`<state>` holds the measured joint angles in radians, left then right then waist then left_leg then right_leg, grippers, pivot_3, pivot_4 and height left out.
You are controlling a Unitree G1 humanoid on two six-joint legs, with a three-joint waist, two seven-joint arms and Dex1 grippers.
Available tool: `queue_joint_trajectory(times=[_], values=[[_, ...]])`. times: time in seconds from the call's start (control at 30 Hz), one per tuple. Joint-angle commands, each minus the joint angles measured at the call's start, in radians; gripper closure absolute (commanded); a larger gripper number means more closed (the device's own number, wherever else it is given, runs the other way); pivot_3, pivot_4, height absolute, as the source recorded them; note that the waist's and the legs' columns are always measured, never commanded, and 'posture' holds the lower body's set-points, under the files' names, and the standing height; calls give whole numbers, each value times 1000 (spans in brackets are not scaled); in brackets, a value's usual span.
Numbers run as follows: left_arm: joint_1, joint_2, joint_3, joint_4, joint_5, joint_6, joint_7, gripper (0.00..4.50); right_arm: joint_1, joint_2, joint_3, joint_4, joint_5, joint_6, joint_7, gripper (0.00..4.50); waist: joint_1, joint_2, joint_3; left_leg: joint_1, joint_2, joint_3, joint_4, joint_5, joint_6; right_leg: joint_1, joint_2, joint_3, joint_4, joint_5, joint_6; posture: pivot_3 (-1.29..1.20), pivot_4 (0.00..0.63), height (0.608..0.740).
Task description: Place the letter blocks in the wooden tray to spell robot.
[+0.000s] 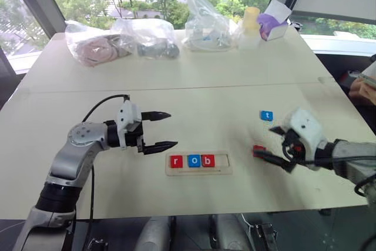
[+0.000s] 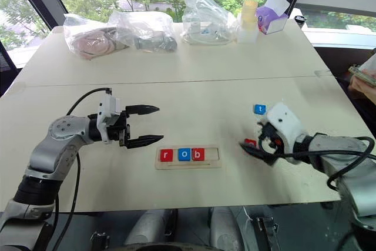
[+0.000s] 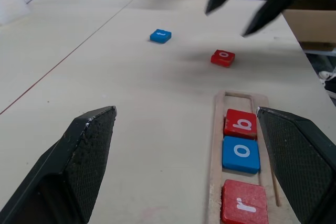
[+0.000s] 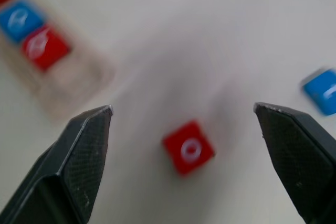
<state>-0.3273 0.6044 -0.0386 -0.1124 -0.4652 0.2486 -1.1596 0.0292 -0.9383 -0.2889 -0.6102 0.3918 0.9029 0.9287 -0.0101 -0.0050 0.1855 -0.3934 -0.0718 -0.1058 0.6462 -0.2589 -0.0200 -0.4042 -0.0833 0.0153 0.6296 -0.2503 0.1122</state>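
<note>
On wooden tray (image 1: 198,171): "r", "o", "b".

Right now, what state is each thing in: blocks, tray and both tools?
wooden tray: flat on the table, three slots filled, two free.
red r block: seated in the tray.
blue o block: seated, beside r.
red b block: seated, beside o.
red o block: loose on the table.
blue t block: loose on the table.
left tool: open, empty.
right tool: open, empty, over the red o block.
</note>
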Motion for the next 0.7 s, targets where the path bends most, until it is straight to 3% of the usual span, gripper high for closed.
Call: queue_joint_trajectory(times=[0.03,0.3,0.6,0.67,0.7], values=[[-21,-3,-2,-6,2,-19,-10,0,13,-42,32,176,-51,-277,128,35,-4,0,0,0,0,1,0,0,0,0,0,1,0,0,0,0,150,740],[-19,4,4,-11,1,-17,-14,0,-37,4,141,414,-105,-522,161,35,0,0,1,1,1,1,1,0,0,0,0,2,1,0,-1,0,150,740],[-11,17,9,-19,-1,-11,-19,0,-91,50,216,524,-139,-605,146,35,1,0,1,1,0,1,1,0,0,-1,0,2,0,0,-1,0,150,740],[-11,18,10,-20,-2,-11,-19,0,-100,55,220,537,-147,-613,141,854,0,0,1,1,0,1,0,0,0,-1,0,2,0,0,-1,0,150,740],[-12,18,9,-21,-2,-9,-18,0,-104,57,221,543,-150,-617,140,1474,0,0,1,1,0,1,0,0,0,-1,0,2,0,0,-1,0,150,740]])
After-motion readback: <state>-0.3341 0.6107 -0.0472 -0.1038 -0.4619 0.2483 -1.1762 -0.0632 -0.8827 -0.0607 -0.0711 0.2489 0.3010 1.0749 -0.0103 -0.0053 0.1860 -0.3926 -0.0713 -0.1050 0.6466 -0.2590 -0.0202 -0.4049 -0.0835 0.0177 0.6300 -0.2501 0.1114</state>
